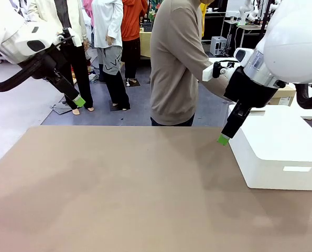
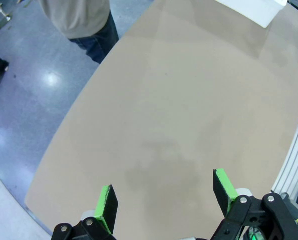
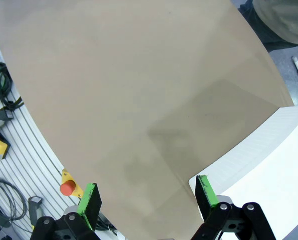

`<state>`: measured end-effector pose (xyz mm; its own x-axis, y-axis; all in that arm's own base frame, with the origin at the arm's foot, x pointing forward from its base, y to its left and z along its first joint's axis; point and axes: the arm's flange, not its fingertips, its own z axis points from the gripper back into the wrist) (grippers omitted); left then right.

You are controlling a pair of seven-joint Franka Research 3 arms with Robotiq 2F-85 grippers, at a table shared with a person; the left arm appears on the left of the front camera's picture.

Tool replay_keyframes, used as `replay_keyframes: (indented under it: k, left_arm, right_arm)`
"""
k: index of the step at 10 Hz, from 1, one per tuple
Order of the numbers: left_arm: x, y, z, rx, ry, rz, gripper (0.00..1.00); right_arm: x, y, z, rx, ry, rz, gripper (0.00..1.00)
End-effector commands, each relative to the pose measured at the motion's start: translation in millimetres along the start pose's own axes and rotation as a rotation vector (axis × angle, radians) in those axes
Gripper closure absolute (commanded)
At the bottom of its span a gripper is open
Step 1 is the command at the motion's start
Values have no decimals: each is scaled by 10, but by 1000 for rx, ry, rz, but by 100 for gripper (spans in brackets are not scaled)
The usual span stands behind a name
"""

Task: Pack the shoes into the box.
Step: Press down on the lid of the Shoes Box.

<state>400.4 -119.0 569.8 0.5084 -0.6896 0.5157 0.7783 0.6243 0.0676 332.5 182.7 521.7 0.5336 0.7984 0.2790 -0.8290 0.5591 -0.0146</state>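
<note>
While the two arms hang above it, the table lies flat and smooth, a plain tan sheet with soft grey shadows on it.

The left gripper is up high over the left side of the table. Its two black fingers stand wide apart and hold nothing. Each finger has a bright green pad on its inner side. In the front view the left gripper points down and to the right from its white, round arm.

The right gripper is open too, with its fingers far apart and nothing between them. In the front view the right gripper hangs just beside the left side of a white box. I cannot tell if it touches the box. This box is big and smooth, with round edges and a thin slot in its front side. It sits on the right side of the table.

A person in a soft tan top and dark trousers stands at the far edge of the table.

I cannot see the shoes, so I cannot tell where they are.
</note>
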Motion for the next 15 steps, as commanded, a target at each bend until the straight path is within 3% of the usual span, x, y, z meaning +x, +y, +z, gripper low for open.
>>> replay_keyframes:
  k: [1, 15]
  left_arm:
    - [-3, 11, 18, 13, 5, 5, 0]
    - [-3, 11, 18, 13, 5, 5, 0]
  right_arm:
    - [7, 0, 11, -2, -1, -2, 0]
    - [7, 0, 11, -2, -1, -2, 0]
